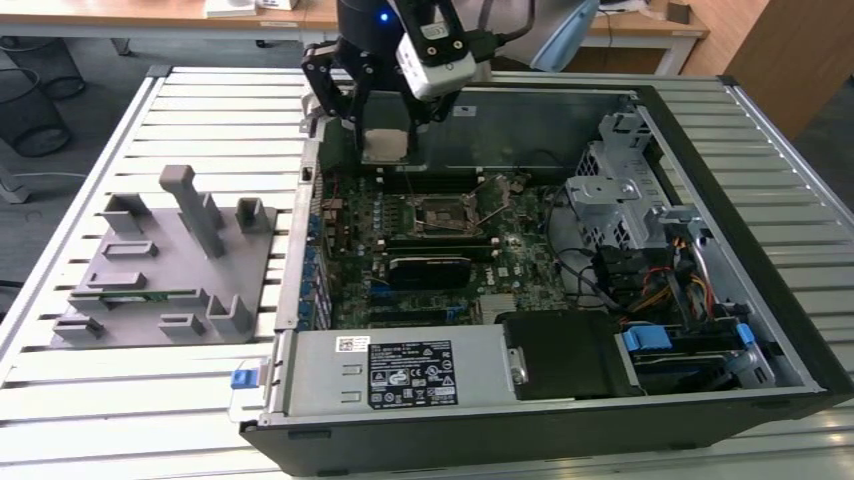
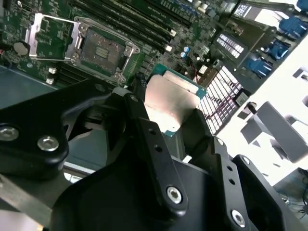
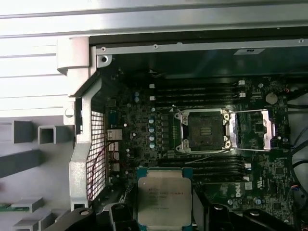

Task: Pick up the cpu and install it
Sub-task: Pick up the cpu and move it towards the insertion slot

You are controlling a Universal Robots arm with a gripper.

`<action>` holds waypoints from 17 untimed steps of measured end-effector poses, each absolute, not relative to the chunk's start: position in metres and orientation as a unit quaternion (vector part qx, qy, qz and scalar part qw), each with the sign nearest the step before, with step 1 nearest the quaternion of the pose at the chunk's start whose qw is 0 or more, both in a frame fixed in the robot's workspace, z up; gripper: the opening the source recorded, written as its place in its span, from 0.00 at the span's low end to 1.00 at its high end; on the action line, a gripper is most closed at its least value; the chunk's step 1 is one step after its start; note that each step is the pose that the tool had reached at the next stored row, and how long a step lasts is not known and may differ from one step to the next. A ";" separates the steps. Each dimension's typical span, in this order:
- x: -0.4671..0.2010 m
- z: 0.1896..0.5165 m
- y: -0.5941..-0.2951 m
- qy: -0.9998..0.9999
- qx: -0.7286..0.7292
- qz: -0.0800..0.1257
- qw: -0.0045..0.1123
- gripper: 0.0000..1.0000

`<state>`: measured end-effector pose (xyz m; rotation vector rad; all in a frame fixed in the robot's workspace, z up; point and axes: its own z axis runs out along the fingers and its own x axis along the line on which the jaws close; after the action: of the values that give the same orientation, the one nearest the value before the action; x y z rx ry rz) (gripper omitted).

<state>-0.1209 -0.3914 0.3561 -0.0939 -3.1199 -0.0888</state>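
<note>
My gripper (image 1: 387,138) hangs over the inside of the open computer case (image 1: 747,190), shut on the cpu (image 1: 387,145), a small square chip with a pale silvery top. In both wrist views the cpu (image 3: 163,202) (image 2: 171,101) sits level between the black fingers of the gripper (image 3: 163,214) (image 2: 171,113), well above the motherboard (image 1: 400,250). The cpu socket (image 1: 447,214) (image 3: 204,130) (image 2: 98,50) lies open on the board, its metal retaining frame swung back. The chip is off to one side of the socket, toward the case's vented end.
A grey fixture tray (image 1: 160,260) with upright posts and a green memory stick (image 1: 134,296) lies at the exterior view's left on the slatted table (image 1: 200,110). Inside the case stand the power supply (image 1: 400,372), a metal drive cage (image 1: 614,190) and cable bundles (image 1: 641,290).
</note>
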 end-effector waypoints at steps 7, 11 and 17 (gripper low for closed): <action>-0.112 0.356 -0.388 -0.999 -0.030 -0.028 0.010 0.54; -0.105 0.356 -0.388 -0.999 -0.030 -0.028 0.010 0.54; -0.092 0.356 -0.388 -0.999 -0.030 -0.028 0.010 0.54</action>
<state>-0.0925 -0.3883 0.3557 -0.0944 -3.1199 -0.0888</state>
